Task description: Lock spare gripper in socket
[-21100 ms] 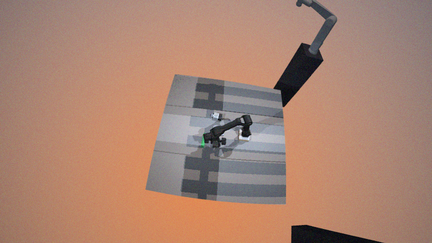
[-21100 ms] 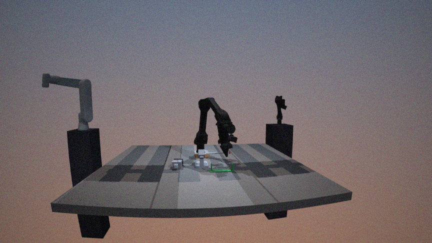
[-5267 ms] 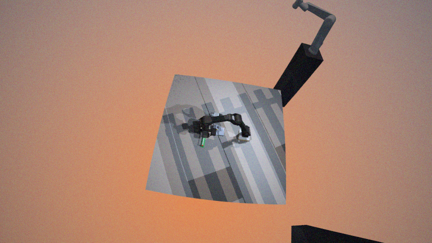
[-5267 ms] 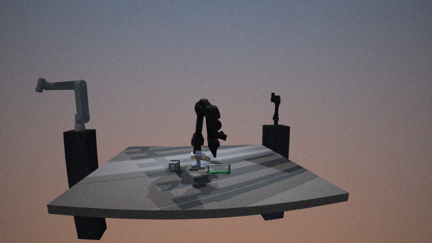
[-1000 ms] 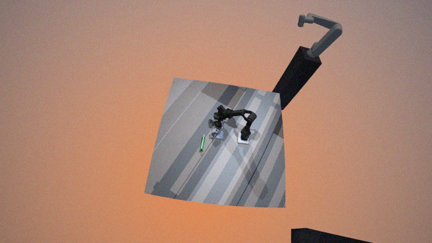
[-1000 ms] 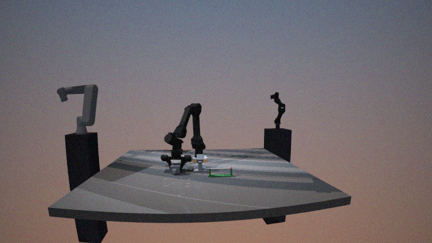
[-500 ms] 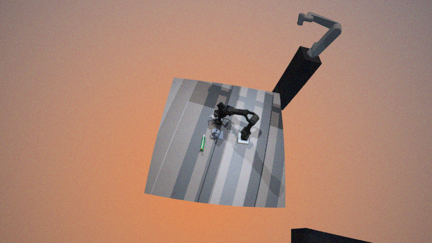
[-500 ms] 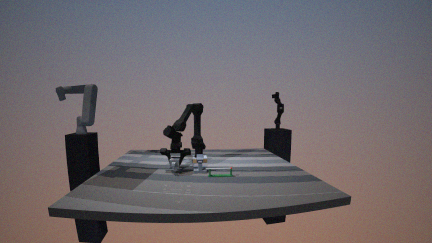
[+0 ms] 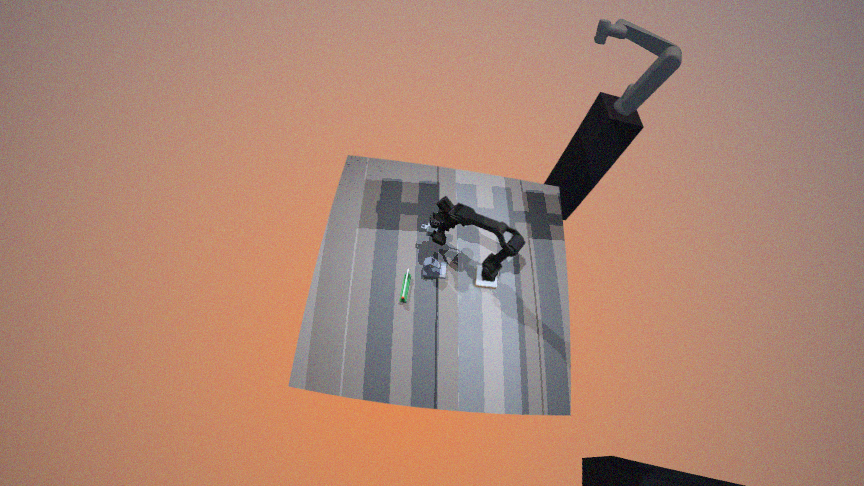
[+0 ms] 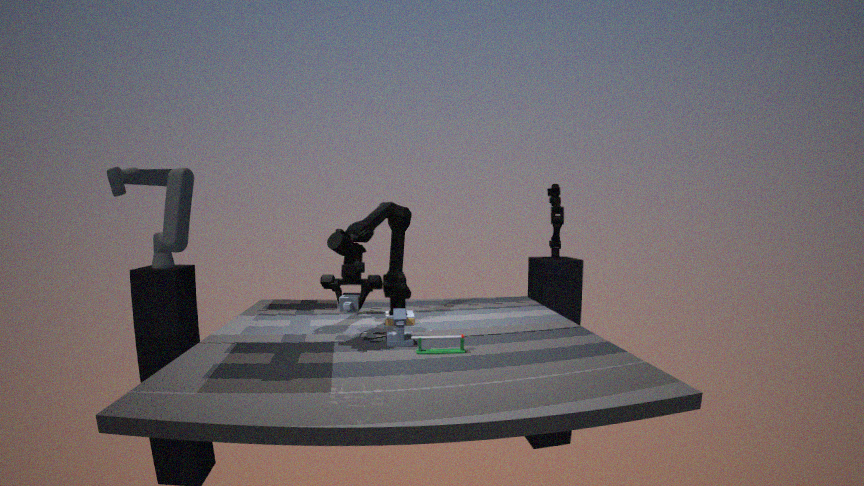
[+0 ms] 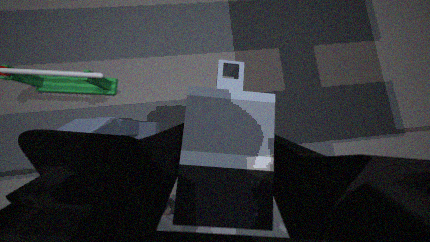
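My gripper [image 9: 430, 229] [image 10: 349, 300] [image 11: 223, 128] is shut on the spare gripper [image 9: 425, 227] [image 10: 347, 304] [image 11: 227, 127], a grey block with a small square spigot [image 11: 230, 72] pointing away from my wrist. It hangs a little above the table, behind and to the left of the mount [image 9: 433, 267] [image 10: 398, 331] [image 11: 107, 126]. The mount is a small grey block with an empty socket. The white lock pin [image 10: 439, 336] [image 11: 52, 73] [image 9: 404, 287] with a red tip lies on a green rest [image 10: 441, 349] [image 11: 80, 86] beside the mount.
My arm's base stands on a white plate [image 9: 486, 281] near the mount. A grey arm on a black pedestal [image 9: 595, 151] [image 10: 164, 314] and a small black arm on another pedestal [image 10: 554, 284] stand beyond the table's edges.
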`<state>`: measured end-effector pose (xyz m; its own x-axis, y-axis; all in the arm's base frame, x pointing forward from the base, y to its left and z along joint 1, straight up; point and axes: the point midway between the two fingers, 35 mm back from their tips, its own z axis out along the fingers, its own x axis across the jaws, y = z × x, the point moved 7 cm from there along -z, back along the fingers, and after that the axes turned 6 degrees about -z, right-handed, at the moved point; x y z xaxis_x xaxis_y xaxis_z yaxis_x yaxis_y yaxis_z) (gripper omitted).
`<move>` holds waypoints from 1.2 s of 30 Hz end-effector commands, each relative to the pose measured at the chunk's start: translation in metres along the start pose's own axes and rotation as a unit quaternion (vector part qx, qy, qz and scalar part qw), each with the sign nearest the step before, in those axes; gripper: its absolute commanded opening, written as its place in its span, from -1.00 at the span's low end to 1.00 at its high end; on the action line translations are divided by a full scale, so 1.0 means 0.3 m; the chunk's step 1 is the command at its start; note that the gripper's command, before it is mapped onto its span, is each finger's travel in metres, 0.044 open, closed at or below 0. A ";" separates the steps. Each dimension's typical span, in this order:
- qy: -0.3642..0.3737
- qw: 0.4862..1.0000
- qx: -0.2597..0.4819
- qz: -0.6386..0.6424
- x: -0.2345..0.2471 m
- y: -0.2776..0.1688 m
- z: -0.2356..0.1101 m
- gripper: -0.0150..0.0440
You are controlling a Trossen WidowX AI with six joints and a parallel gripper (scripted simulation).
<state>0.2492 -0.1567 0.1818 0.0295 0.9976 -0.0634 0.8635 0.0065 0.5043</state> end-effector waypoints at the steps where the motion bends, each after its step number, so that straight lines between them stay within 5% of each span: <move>1: -0.003 1.000 -0.005 0.001 -0.001 0.016 -0.028 -0.49; 12: 0.005 1.000 0.002 0.003 0.003 0.000 -0.008 -0.49; 36: 0.171 0.970 0.083 0.150 0.095 -0.109 -0.003 -0.49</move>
<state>0.2251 -0.1325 0.1651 0.1229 0.9435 0.3079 0.9115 -0.2300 0.3409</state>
